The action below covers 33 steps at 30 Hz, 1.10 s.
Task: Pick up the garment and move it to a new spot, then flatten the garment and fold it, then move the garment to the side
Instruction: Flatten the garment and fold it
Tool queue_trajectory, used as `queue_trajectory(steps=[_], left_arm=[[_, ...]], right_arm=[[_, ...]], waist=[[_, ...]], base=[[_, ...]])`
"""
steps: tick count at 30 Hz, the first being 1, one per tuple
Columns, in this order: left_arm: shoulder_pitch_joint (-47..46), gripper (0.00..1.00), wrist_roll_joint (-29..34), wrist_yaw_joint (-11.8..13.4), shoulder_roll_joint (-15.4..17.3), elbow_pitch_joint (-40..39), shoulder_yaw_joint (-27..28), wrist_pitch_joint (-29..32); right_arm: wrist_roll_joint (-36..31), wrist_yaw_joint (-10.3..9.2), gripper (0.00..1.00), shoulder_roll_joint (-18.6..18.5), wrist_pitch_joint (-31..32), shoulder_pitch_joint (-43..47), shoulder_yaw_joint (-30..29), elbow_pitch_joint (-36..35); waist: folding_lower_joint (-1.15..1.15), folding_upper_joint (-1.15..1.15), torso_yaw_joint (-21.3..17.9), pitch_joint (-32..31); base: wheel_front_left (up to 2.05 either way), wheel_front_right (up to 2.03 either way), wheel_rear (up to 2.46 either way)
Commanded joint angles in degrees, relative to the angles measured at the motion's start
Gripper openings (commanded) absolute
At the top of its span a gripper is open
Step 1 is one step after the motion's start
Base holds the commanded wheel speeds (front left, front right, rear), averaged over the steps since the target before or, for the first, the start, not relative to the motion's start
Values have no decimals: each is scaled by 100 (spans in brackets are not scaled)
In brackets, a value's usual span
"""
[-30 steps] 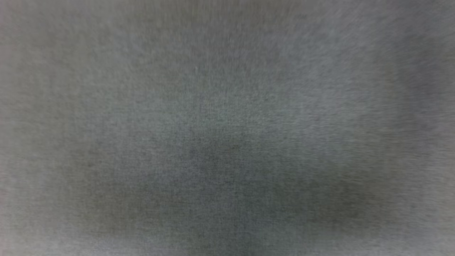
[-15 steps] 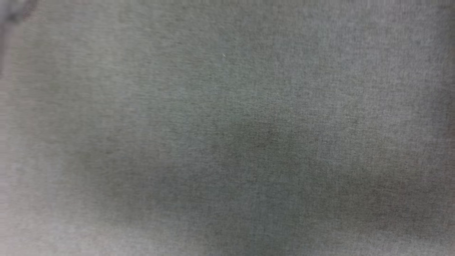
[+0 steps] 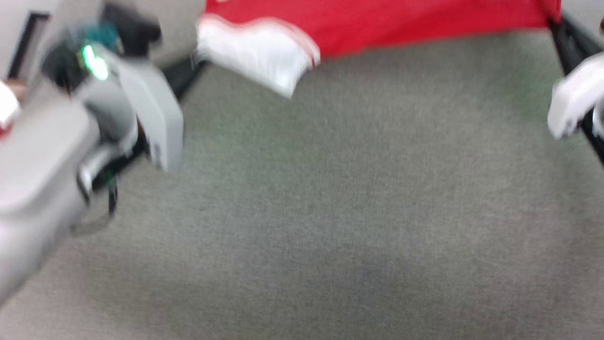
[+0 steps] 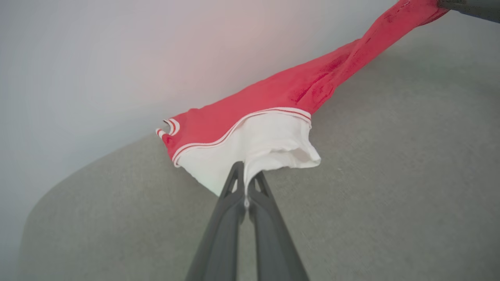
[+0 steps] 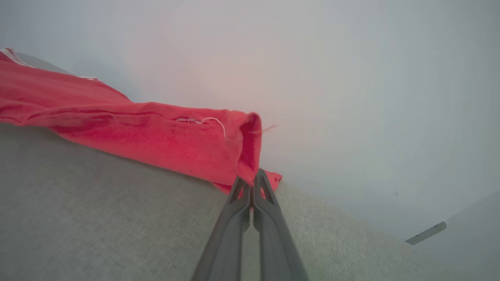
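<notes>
left gripper (image 4: 245, 174) clamped on the garment (image 4: 281, 91) at its white sleeve; right gripper (image 5: 253, 176) clamped on its red edge; cloth stretched between them over the grey surface (image 5: 97, 203).

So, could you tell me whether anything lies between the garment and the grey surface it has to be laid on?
Nothing visible does. The left gripper and right gripper are shut on the garment, stretched between them; the grey surface beneath it shows no objects.
</notes>
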Motion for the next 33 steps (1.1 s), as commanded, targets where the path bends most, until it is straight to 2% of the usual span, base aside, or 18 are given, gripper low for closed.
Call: queue_trajectory(steps=[1, 8, 12, 17, 22, 27, 33], left_arm=[[338, 0, -140, 135, 156, -293, -46, 95], [1746, 0, -827, 985, 1031, -1945, -282, 481], [2467, 0, -1145, 1555, 1541, -2800, -370, 414], [3278, 0, -1541, 2141, 2019, -3526, -482, 178], [3964, 0, -1902, 2575, 2280, -3964, -593, -140], [4453, 0, -2180, 2943, 2468, -4328, -647, -416], [4343, 0, -1954, 3157, 2731, -4546, -552, -553]], right_arm=[[257, -6, 0, -135, 111, 353, 139, -216], [1222, -6, 0, -985, 723, 1780, 513, -1465], [1549, -6, 0, -1426, 977, 2624, 469, -2118], [1807, -6, 0, -1827, 1173, 3665, 317, -2769], [1912, -7, 0, -2007, 1271, 4683, -55, -3279], [1872, -7, 0, -1937, 1362, 5518, -493, -3667], [1697, -7, 0, -1757, 1560, 6109, -1046, -4188]], waist=[[0, 0, 65, -833], [0, 0, -7, -1313], [0, 0, -59, -1471], [0, 0, -121, -1586], [0, 0, -149, -1623], [0, 0, -178, -1597], [0, 0, -284, -1503]], base=[[0, 0, 0], [0, 0, 0], [0, 0, 0], [0, 0, 0], [0, 0, 0], [0, 0, 0], [0, 0, 0]])
